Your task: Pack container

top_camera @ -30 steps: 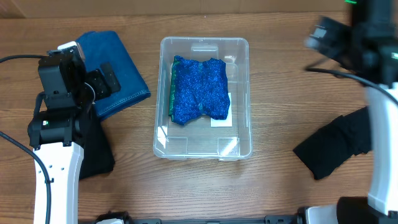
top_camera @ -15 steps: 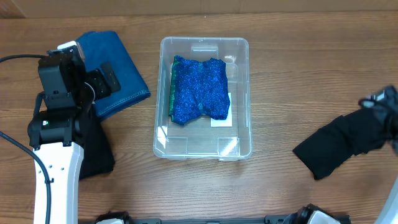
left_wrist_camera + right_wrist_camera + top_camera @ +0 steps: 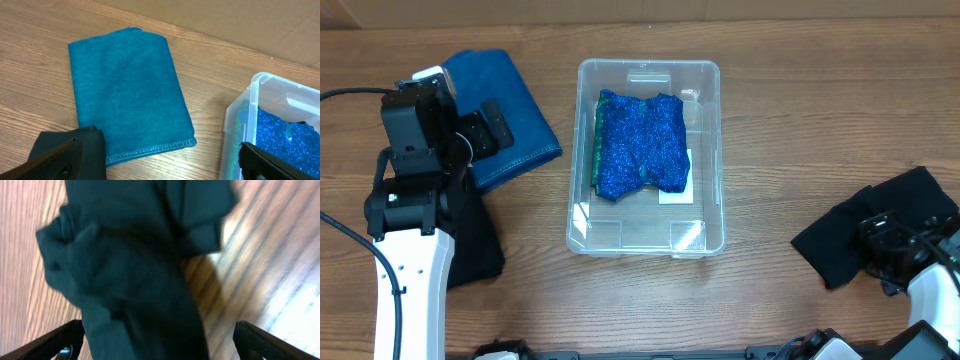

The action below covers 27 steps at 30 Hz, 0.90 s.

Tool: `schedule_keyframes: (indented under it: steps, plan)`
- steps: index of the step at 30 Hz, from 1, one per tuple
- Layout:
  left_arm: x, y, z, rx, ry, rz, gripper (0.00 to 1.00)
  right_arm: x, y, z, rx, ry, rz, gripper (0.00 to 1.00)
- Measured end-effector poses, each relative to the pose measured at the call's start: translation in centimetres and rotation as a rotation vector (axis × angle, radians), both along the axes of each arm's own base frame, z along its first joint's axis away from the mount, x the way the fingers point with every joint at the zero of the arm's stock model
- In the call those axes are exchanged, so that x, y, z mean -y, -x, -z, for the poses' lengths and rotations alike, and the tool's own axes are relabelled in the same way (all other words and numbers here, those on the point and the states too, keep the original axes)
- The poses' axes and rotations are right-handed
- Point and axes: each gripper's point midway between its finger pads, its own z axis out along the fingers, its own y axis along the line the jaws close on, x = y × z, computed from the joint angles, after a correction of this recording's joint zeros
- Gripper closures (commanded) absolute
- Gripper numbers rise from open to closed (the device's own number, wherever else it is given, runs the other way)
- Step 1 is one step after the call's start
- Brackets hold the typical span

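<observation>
overhead: container (image 3: 647, 66) mid-table, glittery blue cloth (image 3: 638, 145) already inside. left gripper (image 3: 490, 130) over teal cloth (image 3: 515, 110); right gripper (image 3: 882, 250) over black cloth (image 3: 835, 240).
left wrist: jaws wide apart, nothing held; container corner at right.
right wrist: blurred; jaws apart above the rumpled black cloth. risk: pinching one loose fold only, so the rest trails and snags the container rim.

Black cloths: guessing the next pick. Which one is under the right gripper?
The black cloth right of the container; the other black cloth lies left, beside the left arm.
</observation>
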Motion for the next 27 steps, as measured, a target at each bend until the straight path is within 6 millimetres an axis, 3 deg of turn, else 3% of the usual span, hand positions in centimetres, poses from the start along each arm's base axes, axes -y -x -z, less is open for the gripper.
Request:
schedule_keyframes:
  steps: [5,7,10,12,13,14,17,24,27]
  plan:
    - [0.0,0.0,0.1,-0.003,0.000,0.000,0.00,-0.7,0.0,1.7,0.044,0.023,-0.041,0.00]
    - [0.0,0.1,0.1,-0.003,0.000,0.000,0.00,-0.6,-0.3,1.7,0.068,0.044,-0.054,0.07]
    - [0.0,0.1,0.1,-0.003,0.000,0.000,0.00,-0.9,-0.8,1.6,0.100,0.043,-0.088,0.31]
    - [0.0,0.0,0.1,-0.003,0.000,0.000,0.00,-1.5,-1.2,1.9,0.124,0.016,-0.122,0.58]
    - [0.0,0.0,0.1,-0.003,0.000,0.000,0.00,-1.8,-1.4,2.2,0.130,-0.001,-0.132,0.64]
    - [0.0,0.1,0.1,-0.004,0.000,0.000,0.00,-2.0,-1.4,2.4,0.130,-0.012,-0.141,0.77]
    - [0.0,0.1,0.1,-0.004,0.000,0.000,0.00,-2.4,-1.4,2.7,0.128,-0.035,-0.150,0.96]
    - [0.0,0.1,0.1,-0.003,0.000,0.000,0.00,-3.9,-2.2,2.0,0.181,-0.111,-0.177,0.96]
    - [0.0,0.1,0.1,-0.003,0.000,0.000,0.00,-5.9,-4.0,0.0,0.186,-0.164,-0.267,0.96]
